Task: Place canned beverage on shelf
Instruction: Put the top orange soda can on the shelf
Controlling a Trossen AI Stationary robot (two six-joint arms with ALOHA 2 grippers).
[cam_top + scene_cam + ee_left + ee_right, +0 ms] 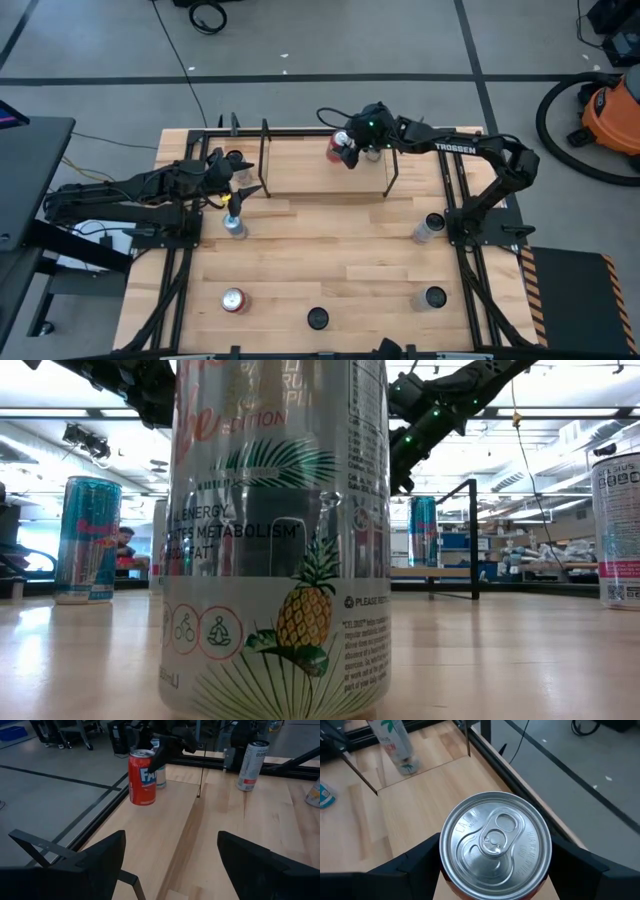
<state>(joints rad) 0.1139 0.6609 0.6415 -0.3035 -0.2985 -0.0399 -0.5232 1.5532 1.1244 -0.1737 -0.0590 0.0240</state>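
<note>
A red canned beverage stands upright on the shelf's wood board, near the middle of the shelf's far edge. My right gripper reaches in from the table's right and is shut on it. The right wrist view looks down on the can's silver top between the two fingers. My left gripper hangs open and holds nothing at the shelf's left end, and looks along the board toward the can. My right gripper pinches the red can's side wall just under its rim, one finger on each side. The fingers come from the table's right, slanting down. The can is upright, and its bottom appears to meet the shelf board.
A teal can stands on the shelf just behind the red one. More cans stand on the table: one beside the left arm, one by the right arm's base, several along the near edge. A pineapple-print can fills the low view.
</note>
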